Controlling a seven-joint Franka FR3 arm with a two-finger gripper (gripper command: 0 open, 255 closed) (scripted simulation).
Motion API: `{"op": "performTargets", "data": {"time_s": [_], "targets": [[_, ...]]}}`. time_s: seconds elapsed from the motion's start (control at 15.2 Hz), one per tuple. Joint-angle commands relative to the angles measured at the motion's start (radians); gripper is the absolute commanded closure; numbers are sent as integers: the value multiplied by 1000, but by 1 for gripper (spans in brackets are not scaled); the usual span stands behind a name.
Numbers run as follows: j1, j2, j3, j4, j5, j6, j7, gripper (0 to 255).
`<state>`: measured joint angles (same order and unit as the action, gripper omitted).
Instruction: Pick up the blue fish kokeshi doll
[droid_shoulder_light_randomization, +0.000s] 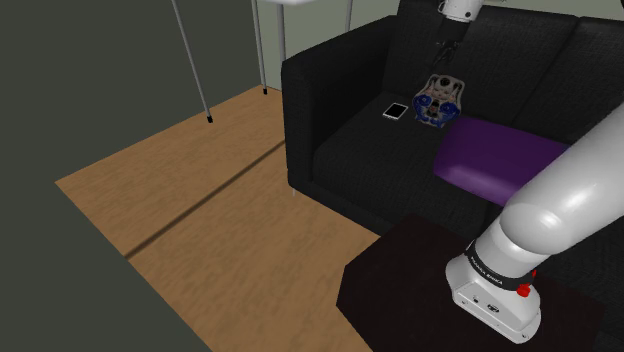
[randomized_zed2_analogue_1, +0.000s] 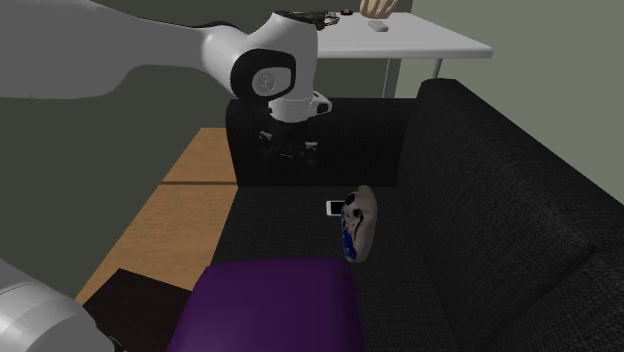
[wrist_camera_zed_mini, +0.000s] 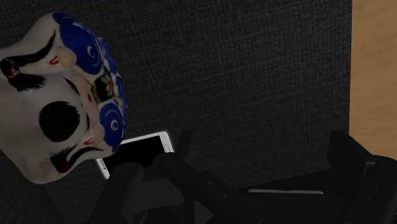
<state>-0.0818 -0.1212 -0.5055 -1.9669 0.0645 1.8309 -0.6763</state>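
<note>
White arm (droid_shoulder_light_randomization: 565, 185), dark round joint cap (randomized_zed2_analogue_1: 268, 72), red base mark (droid_shoulder_light_randomization: 526, 290), black fingers (wrist_camera_zed_mini: 347, 159).

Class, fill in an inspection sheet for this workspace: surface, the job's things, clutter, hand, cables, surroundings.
Surface: black sofa seat, dark textured fabric.
Job's things: blue-and-white doll on the seat by the backrest, not held.
Clutter: white-edged phone beside the doll; purple cushion on the seat.
Hand: open, above the seat, clear of the doll.
Cables: nothing seen.
Surroundings: wooden floor, white table, grey-green wall.
</note>
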Motion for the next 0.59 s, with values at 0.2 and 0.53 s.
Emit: {"op": "performTargets", "data": {"time_s": [0.2, 0.53], "targets": [[-49, 215, -67, 183, 117, -23, -164, 0], [-152, 444, -82, 413, 246, -86, -295, 0]]}}
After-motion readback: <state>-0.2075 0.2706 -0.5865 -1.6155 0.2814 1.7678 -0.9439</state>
